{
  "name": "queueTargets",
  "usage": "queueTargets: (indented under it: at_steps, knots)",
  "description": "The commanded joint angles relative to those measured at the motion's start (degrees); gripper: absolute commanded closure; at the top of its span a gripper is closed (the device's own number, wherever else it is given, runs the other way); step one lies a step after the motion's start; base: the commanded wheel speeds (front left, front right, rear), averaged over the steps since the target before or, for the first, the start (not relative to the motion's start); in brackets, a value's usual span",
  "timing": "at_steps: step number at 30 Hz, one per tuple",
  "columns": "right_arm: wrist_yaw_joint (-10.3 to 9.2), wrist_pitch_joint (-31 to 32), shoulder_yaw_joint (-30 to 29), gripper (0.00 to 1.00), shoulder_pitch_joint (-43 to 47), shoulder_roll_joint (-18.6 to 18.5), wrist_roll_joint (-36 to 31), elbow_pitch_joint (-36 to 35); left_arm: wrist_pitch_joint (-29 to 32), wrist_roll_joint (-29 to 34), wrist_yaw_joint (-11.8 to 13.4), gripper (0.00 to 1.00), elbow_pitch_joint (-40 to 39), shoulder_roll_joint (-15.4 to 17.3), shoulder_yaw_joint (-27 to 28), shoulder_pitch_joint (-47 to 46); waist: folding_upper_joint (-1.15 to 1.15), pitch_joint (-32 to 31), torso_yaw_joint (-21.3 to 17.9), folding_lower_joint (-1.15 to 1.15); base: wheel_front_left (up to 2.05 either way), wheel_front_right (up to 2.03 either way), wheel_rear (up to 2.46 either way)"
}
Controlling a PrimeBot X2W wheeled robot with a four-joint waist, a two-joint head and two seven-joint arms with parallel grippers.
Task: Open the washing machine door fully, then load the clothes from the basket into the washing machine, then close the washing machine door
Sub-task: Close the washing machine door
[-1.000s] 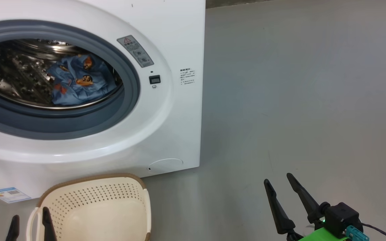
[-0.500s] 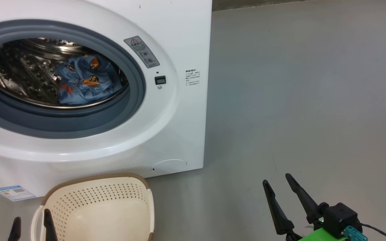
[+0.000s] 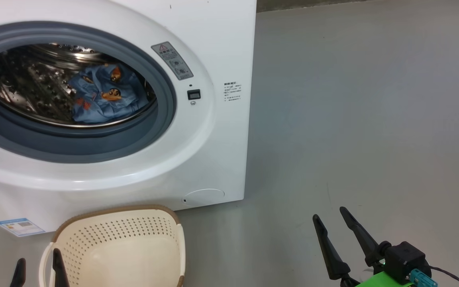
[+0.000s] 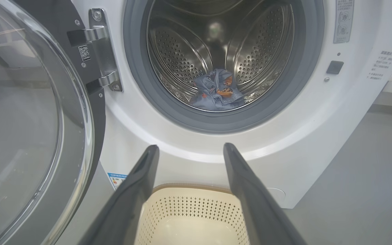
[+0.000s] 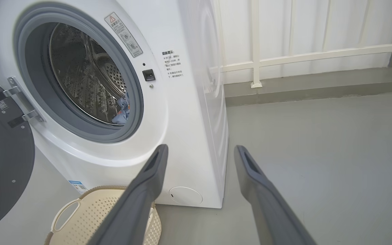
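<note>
Fingers (image 4: pixel 138 190) on left gripper (image 4: pixel 191 147) and right gripper (image 5: pixel 201 147) are sitting wide, empty. Clothes (image 4: pixel 218 93) are lying in the drum (image 4: pixel 182 58). Washing machine door (image 4: pixel 36 129) is hanging open on the left. It's looking rigid and glossy, so I'd push at the black rim (image 5: pixel 9 160), not the glass.

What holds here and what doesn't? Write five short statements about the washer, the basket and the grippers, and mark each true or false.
1. The washing machine door is swung open. True.
2. The clothes lie in the basket. False: they lie in the drum of the washing machine; the part of the basket that shows holds none.
3. The left gripper is open and holds nothing. True.
4. The right gripper is shut on a garment. False: its fingers stand apart with nothing between them.
5. The basket stands on the floor in front of the washing machine. True.
</note>
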Motion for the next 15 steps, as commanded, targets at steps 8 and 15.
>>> queueTargets:
  at_steps: [8, 15]
  knots:
    - [0.08, -0.3, 1.6, 0.00, -0.6, -0.1, 0.0, -1.1, -0.8, 0.9, -0.4, 0.00, -0.9, -0.2, 2.9, -1.6, 0.00, 0.2, 0.0, 0.00, -0.03, 0.02, 0.01]
    - [0.08, -0.3, 1.5, 0.00, -0.7, -0.1, 0.0, -1.0, -0.8, 1.4, -0.3, 0.00, -0.6, -0.5, 3.3, -1.8, 0.00, 0.3, 0.0, 0.00, -1.06, 0.61, 0.45]
